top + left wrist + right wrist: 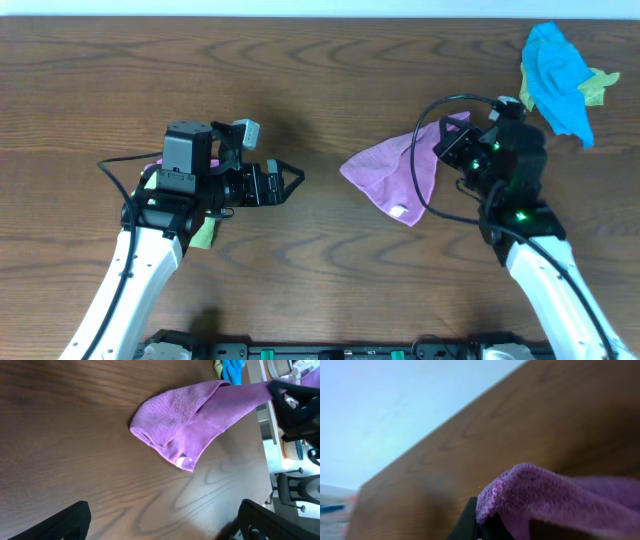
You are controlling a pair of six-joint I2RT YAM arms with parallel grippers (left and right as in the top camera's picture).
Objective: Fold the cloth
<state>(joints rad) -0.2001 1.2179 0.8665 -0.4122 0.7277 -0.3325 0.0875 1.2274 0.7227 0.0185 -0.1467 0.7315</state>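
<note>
The magenta cloth (385, 172) lies right of centre on the wooden table (320, 80), 1 edge lifted by the right gripper (458, 140), its jaws pinched tight on it. The left gripper (288, 180) gapes wide, empty. At upper right, a blue cloth (555, 70) half covers a lime-green cloth (600, 90).

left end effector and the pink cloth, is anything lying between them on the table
Nothing. In the overhead view only bare wooden table lies between the open left end effector and the cloth. The left wrist view shows the same bare stretch.
</note>
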